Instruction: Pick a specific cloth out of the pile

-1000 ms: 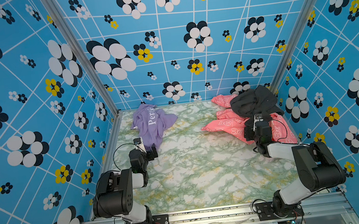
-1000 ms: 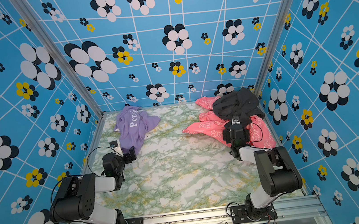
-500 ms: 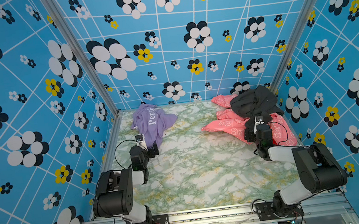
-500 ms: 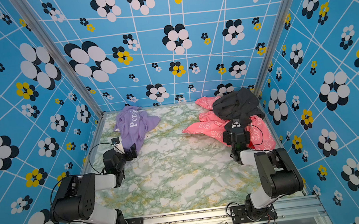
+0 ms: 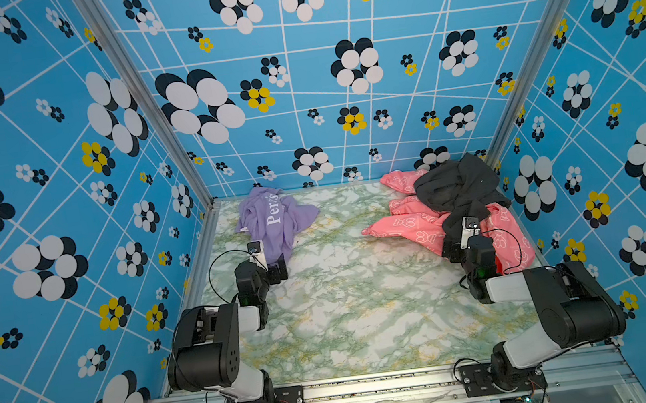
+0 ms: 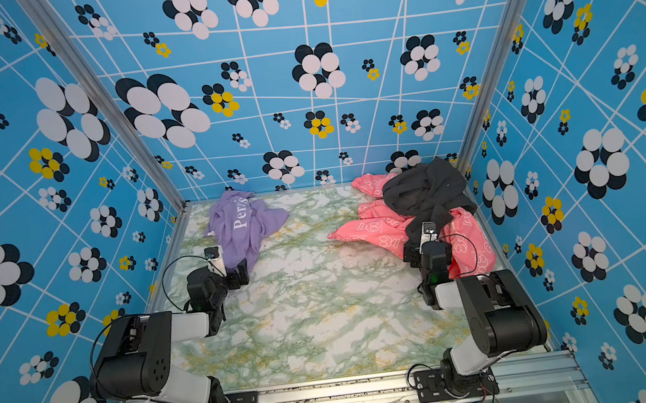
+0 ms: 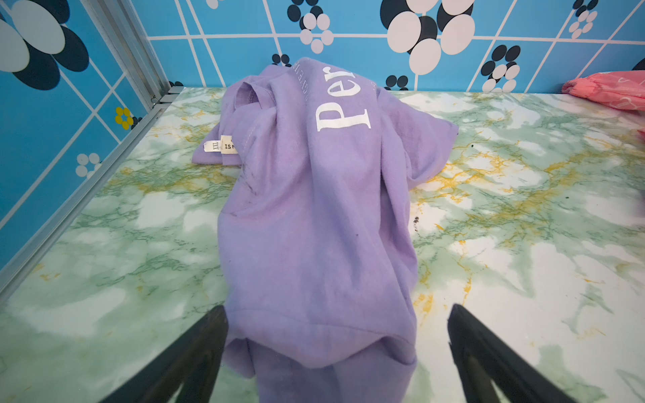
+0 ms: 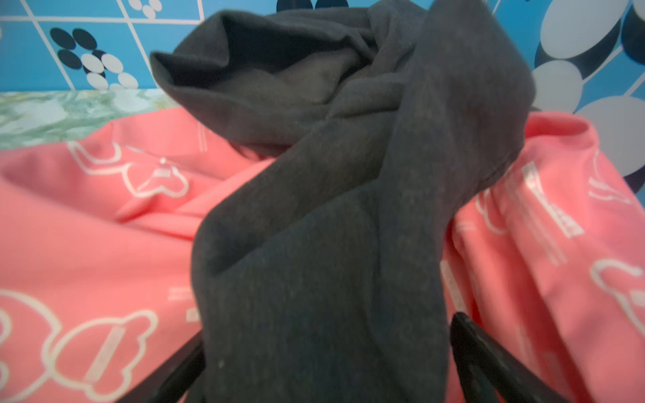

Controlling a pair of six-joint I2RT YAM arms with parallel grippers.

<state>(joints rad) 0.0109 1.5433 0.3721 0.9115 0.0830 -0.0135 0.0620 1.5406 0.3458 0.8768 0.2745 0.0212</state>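
Lying crumpled toward the upper left of the marbled table (image 5: 366,297) in both top views, the cloth (image 5: 273,221) (image 6: 242,225) is a lavender garment with white lettering, close to the back wall and well apart from the pile (image 5: 444,212). The left gripper (image 5: 272,266) (image 6: 238,273) hovers above the table at the cloth's near end. In the left wrist view its two black fingers (image 7: 209,335) are spread wide, and the cloth's (image 7: 314,216) hem lies between them without being pinched; two small white labels (image 7: 221,146) show at one edge.

The pile sits at the upper right of both top views: a pink garment (image 5: 408,227) (image 6: 375,231) with white bow prints spread on the table, and a black garment (image 5: 454,188) (image 6: 425,192) heaped on top of it. The right gripper (image 5: 458,242) (image 6: 419,249) rests at the near edge of this heap. In the right wrist view its jaws also stand wide apart, and a twisted fold of the black garment (image 8: 331,209) runs down between the fingers (image 8: 464,335), with pink fabric (image 8: 104,226) on either side.
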